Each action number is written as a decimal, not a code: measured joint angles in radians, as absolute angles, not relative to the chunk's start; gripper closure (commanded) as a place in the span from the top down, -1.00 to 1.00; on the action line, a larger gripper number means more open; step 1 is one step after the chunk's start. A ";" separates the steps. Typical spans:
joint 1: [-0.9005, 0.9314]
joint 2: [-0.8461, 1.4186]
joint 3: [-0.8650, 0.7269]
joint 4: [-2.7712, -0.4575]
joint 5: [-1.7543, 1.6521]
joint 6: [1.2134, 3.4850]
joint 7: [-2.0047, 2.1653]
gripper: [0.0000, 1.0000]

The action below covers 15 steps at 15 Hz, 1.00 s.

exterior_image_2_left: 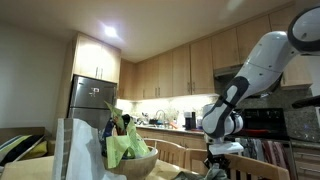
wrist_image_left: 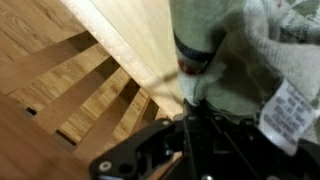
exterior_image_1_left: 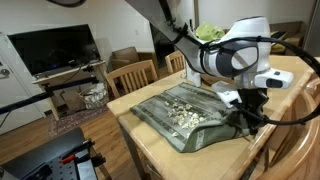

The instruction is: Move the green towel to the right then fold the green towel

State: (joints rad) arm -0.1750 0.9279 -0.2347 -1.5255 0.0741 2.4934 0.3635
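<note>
1. Olive and speckled, the green towel (exterior_image_1_left: 190,112) is lying partly folded over and bunched on the desk (exterior_image_1_left: 150,135), by its edge.
2. My gripper (exterior_image_1_left: 243,121) is starting to open on the towel's corner.
3. Fold is under way, I'm guessing.

We see a ceiling light (exterior_image_2_left: 108,32) burnt out to white in an exterior view. It washes the cabinets (exterior_image_2_left: 180,70) warm yellow, and strip lights (exterior_image_2_left: 160,103) glow beneath them. The foreground there is dim.

In an exterior view the desk (exterior_image_1_left: 150,135) is lit softly and evenly, with a pale sheen on the wood and only a faint shadow under the arm (exterior_image_1_left: 235,58). The arm's white shell is close to overexposed.

All the frames are small and grainy. In the wrist view we find heavy blur: the green towel (wrist_image_left: 265,45) is out of focus, and the end effector (wrist_image_left: 192,125) is a dark, murky shape.
</note>
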 measured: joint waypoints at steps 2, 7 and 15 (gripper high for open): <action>-0.171 0.927 -0.233 -1.525 0.074 2.493 0.364 0.08; -0.123 0.910 -0.238 -1.536 0.070 2.511 0.365 0.87; 0.079 0.811 -0.370 -1.655 -0.035 2.628 0.511 1.00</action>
